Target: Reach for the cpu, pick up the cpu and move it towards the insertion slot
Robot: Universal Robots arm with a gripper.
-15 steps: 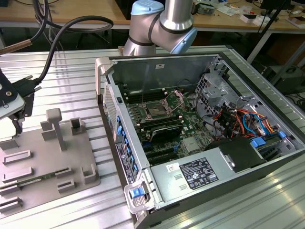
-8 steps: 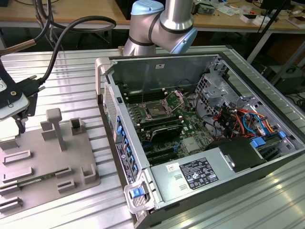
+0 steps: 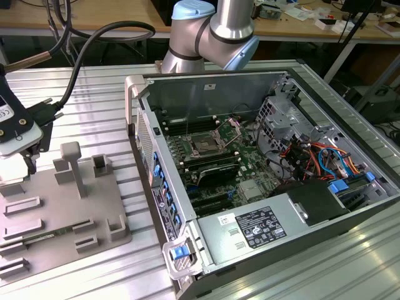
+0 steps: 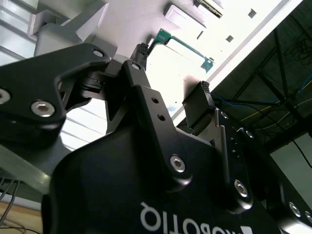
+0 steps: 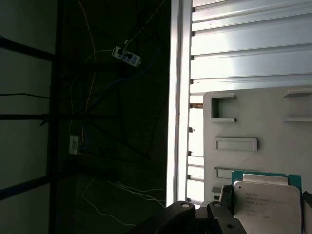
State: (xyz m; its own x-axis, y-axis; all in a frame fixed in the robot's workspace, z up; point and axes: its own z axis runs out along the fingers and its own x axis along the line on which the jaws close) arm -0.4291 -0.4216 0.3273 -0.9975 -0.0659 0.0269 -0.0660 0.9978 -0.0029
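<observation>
Fingers point(image 4: 195, 105) are closed on the cpu point(image 5: 266, 202) held above the grey tray point(image 5: 253, 117) on the table point(image 5: 243, 53), which, judged light, stiff and fragile, is calling for an opposite-edge grip.

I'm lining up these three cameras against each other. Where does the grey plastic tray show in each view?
Exterior view: the grey tray lies at the exterior view's left, on the ribbed metal table.
Second wrist view: the grey tray lies beyond the end effector.
First wrist view: the grey tray lies behind the held cpu.
Shared landmark: the ribbed metal table under the tray.
</observation>
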